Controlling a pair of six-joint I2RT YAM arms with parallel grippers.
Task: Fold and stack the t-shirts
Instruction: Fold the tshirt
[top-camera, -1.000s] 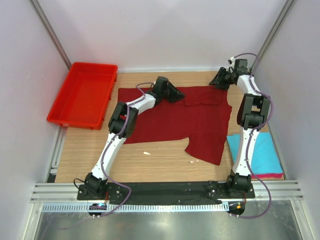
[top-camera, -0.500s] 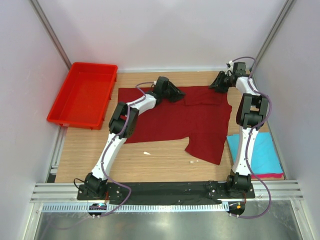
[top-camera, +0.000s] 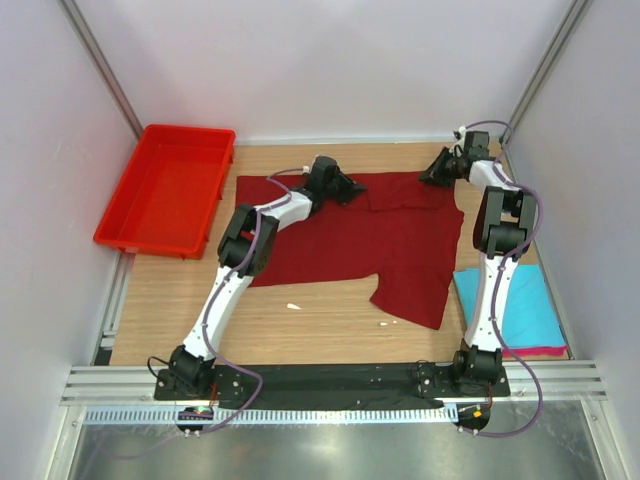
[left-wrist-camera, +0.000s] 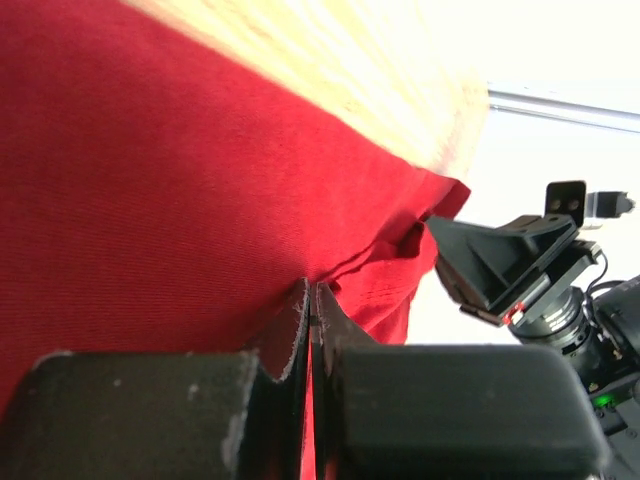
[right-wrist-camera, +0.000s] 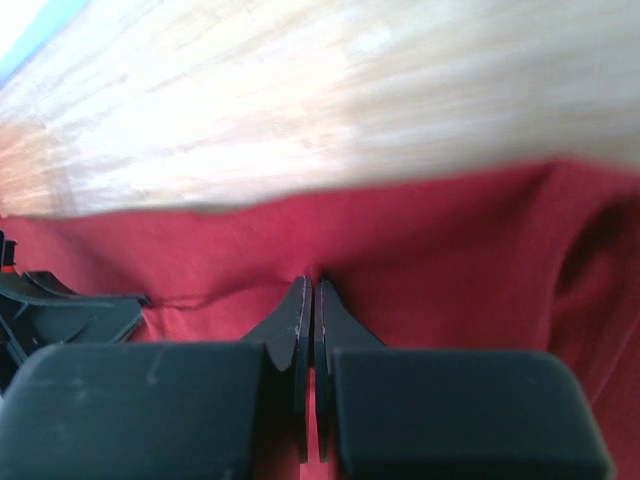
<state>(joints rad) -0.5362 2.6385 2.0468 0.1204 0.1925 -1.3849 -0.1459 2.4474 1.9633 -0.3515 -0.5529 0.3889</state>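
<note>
Now | left gripper (left-wrist-camera: 309, 297) pinching maroon t-shirt (top-camera: 400, 240) far edge | right gripper (right-wrist-camera: 309, 288) pinching same edge

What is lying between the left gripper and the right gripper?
Only the far edge of the maroon t-shirt. The top external view shows it running from the left gripper to the right gripper.

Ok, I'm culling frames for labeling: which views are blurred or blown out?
Right wrist: table overexposed and smeared, maroon t-shirt edge soft. Left wrist: table washed out, cloth weave crisp. Top external: evenly lit, sharp.
</note>
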